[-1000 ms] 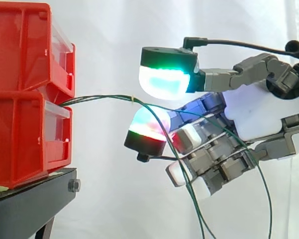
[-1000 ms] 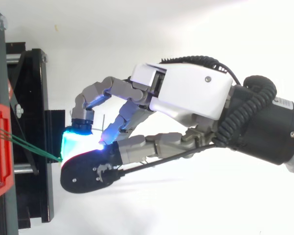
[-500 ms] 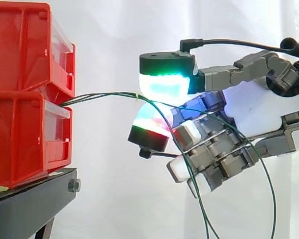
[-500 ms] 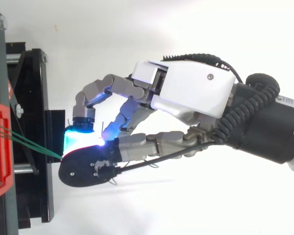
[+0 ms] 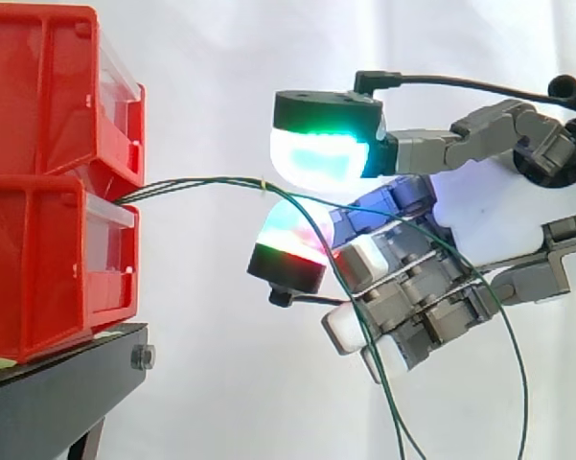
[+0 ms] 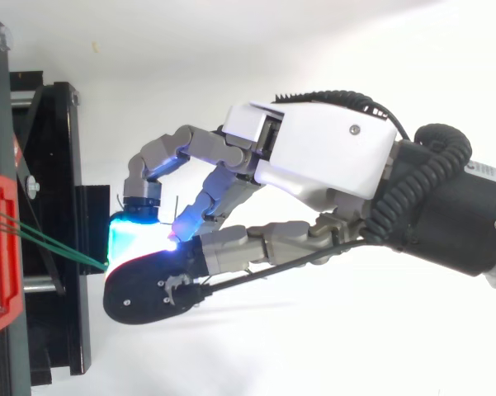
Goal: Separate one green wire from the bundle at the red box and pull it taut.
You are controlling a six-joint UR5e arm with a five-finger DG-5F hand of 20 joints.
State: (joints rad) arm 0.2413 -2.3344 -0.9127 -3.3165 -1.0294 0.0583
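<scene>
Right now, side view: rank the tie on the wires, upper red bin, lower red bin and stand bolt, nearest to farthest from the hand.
1. Tie on the green wires, just left of the hand.
2. Upper red bin and lower red bin, stacked far left: too close to call.
3. Stand bolt, lower left on the black stand.

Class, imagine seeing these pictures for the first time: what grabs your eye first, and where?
The robot's hand, glowing green, cyan and red, reaches in from the right. Two stacked red bins sit at the left on a black stand. Thin green wires run from between the bins to the hand, then droop.
</scene>
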